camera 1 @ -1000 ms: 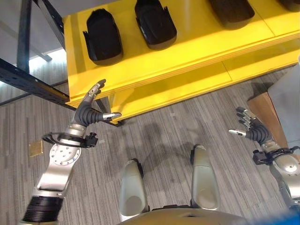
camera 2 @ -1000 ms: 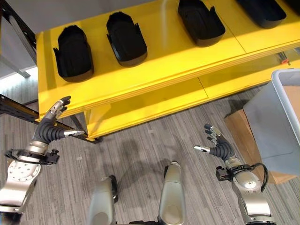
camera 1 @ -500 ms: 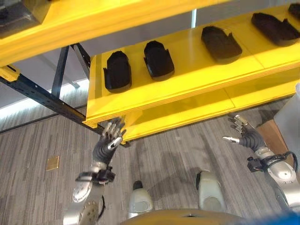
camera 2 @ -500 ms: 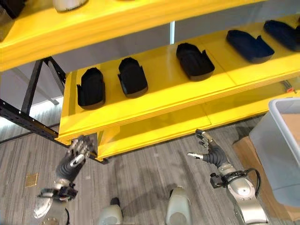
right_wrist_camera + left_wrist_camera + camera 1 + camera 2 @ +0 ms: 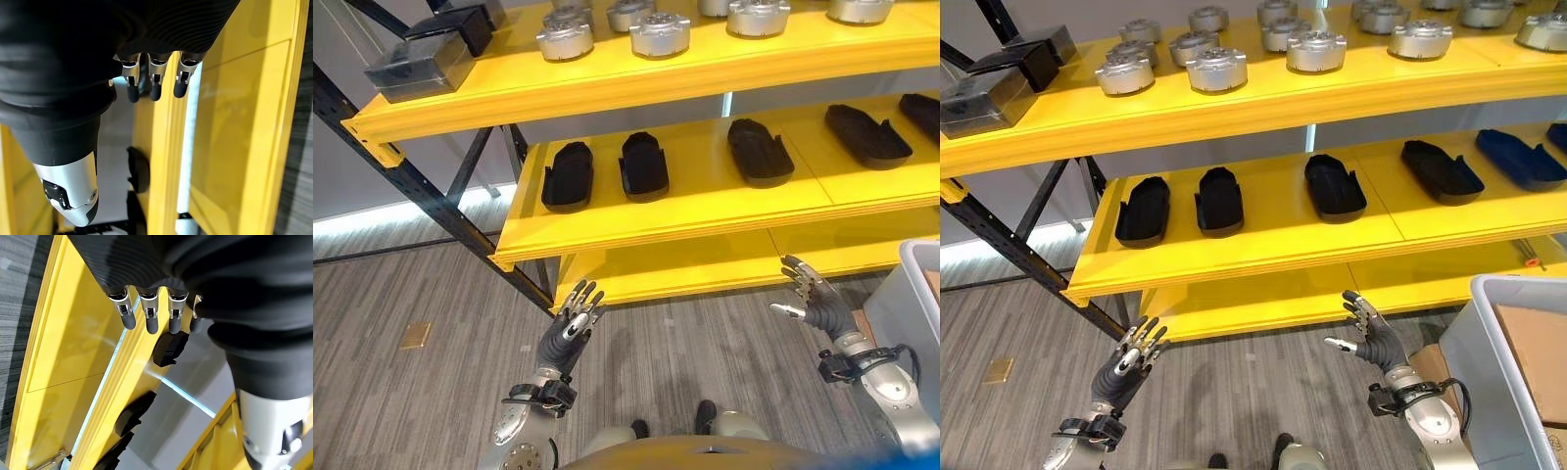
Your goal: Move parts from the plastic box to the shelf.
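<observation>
Yellow shelf [image 5: 1234, 257] already carried black parts [image 5: 1219, 201]; both the left hand [image 5: 1126, 367] and right hand [image 5: 1368, 338] hung spread and empty, the plastic box [image 5: 1489, 362] at four o'clock awaiting another pick.

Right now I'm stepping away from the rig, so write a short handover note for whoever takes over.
Left robot hand: open, empty, raised in front of the shelf's lower level.
Right robot hand: open, empty, raised likewise.
Plastic box: grey, on the robot's right, with cardboard inside; no parts can be made out in it.
Shelf: black parts lie in a row on the middle level, silver round parts on the top level.
Done: several parts already sit on the shelf.
Left: reach into the box, take a part, place it on the shelf.
</observation>
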{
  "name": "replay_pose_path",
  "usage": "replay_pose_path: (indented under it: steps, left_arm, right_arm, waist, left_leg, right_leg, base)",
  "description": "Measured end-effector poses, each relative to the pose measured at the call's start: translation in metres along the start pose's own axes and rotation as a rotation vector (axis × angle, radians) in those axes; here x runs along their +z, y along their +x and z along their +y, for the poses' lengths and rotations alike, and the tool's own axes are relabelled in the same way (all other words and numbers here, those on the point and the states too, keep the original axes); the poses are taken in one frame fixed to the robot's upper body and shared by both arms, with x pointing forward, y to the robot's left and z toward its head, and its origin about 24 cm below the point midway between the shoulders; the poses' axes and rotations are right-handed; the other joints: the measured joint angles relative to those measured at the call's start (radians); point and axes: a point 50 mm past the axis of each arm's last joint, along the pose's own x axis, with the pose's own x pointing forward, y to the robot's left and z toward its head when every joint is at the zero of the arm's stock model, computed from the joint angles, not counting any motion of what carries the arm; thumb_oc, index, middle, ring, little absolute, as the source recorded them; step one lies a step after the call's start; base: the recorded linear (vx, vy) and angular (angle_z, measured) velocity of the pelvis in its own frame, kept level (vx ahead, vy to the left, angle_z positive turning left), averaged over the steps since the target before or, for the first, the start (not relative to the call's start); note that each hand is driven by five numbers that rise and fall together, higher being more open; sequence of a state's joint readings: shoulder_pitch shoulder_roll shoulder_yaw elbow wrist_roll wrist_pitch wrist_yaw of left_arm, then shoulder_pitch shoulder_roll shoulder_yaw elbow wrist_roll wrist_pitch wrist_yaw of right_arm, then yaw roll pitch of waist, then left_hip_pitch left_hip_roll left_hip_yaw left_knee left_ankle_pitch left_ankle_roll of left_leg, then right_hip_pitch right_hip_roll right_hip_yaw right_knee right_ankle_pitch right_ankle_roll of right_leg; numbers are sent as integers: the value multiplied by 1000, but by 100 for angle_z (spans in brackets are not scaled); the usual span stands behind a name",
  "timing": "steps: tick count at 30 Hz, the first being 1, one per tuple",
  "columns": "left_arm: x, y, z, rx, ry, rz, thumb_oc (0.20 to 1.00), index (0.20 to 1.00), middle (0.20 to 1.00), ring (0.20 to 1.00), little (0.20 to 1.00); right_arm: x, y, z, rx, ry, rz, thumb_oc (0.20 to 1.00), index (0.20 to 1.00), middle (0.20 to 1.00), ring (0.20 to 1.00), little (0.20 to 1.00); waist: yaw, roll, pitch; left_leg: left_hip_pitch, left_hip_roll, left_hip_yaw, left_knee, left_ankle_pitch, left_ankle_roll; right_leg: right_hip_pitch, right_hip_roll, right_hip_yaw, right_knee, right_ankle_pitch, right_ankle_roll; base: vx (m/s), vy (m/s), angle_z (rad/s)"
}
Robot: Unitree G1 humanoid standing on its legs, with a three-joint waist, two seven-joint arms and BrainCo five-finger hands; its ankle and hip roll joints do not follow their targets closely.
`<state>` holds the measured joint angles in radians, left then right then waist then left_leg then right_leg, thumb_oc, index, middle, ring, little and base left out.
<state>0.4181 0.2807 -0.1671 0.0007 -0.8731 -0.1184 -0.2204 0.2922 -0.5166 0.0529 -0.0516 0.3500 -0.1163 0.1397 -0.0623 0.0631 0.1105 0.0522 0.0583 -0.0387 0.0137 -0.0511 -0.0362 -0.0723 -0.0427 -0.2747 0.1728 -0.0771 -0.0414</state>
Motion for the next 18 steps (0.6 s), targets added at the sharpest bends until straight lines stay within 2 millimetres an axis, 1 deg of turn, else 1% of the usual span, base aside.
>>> replay_pose_path:
  steps: [1,2,3,5,8,10,11,12,14,18]
  left_arm:
    - [0,0,1,5,1,3,1000,1000,1000,1000,1000]
    - [0,1,3,8,10,5,1000,1000,1000,1000,1000]
    - [-2,0,4,15,14,11,1000,1000,1000,1000,1000]
    - [-2,1,6,26,42,22,1000,1000,1000,1000,1000]
    - [0,7,6,42,75,19,1000,1000,1000,1000,1000]
    - [1,9,7,52,89,16,1000,1000,1000,1000,1000]
    - [1,10,9,70,97,17,1000,1000,1000,1000,1000]
    - [1,10,9,74,98,19,1000,1000,1000,1000,1000]
    - [1,14,8,68,133,23,1000,1000,1000,1000,1000]
    - [4,19,6,70,165,11,1000,1000,1000,1000,1000]
  right_arm:
    - [0,0,-1,-1,-4,1,1000,1000,1000,1000,1000]
    - [-2,1,0,-8,14,6,1000,1000,1000,1000,1000]
    - [-3,2,1,-6,27,7,1000,1000,1000,1000,1000]
    - [-6,6,6,11,35,18,1000,1000,1000,1000,1000]
    - [-10,14,21,40,74,26,1000,1000,1000,1000,1000]
    - [-13,15,26,49,83,38,1000,1000,1000,1000,1000]
    - [-14,17,30,53,98,38,1000,1000,1000,1000,1000]
    - [-15,18,33,60,102,41,1000,1000,1000,1000,1000]
    - [-15,20,34,58,103,49,1000,1000,1000,1000,1000]
    - [-15,21,33,54,102,54,1000,1000,1000,1000,1000]
  waist:
    - [-1,12,-5]
    - [2,8,-13]
    - [1,11,-19]
    - [2,7,-28]
    - [2,-9,-53]
    - [10,-21,-61]
    - [15,-33,-71]
    - [16,-35,-73]
    - [14,-36,-76]
    - [12,-24,-80]
  left_leg:
    - [-4,7,4,4,17,-14]
    - [-1,-6,12,7,16,-7]
    - [-1,-11,17,5,16,-6]
    - [-4,-31,27,2,15,11]
    - [-19,-58,33,-16,31,38]
    - [-16,-63,45,-25,36,48]
    - [-9,-64,62,-31,41,52]
    - [-2,-64,68,-32,41,52]
    - [19,-62,79,-41,39,54]
    - [38,-60,83,-48,34,59]
  right_leg:
    - [0,0,0,5,-2,-3]
    - [4,-14,3,1,0,5]
    - [3,-21,3,3,2,10]
    - [-12,-40,18,5,8,24]
    - [-35,-67,28,5,25,50]
    - [-39,-69,44,4,27,53]
    - [-43,-69,55,-1,30,57]
    - [-36,-69,56,-6,33,62]
    - [-17,-64,62,-30,41,66]
    - [12,-56,65,-58,49,70]
  base:
    - [28,122,-1]
    - [7,55,-2]
    - [1,67,-3]
    - [-3,83,-5]
    - [20,54,-2]
    - [28,33,-14]
    - [48,29,-22]
    - [51,15,-22]
    - [46,5,-14]
    - [40,-13,-6]
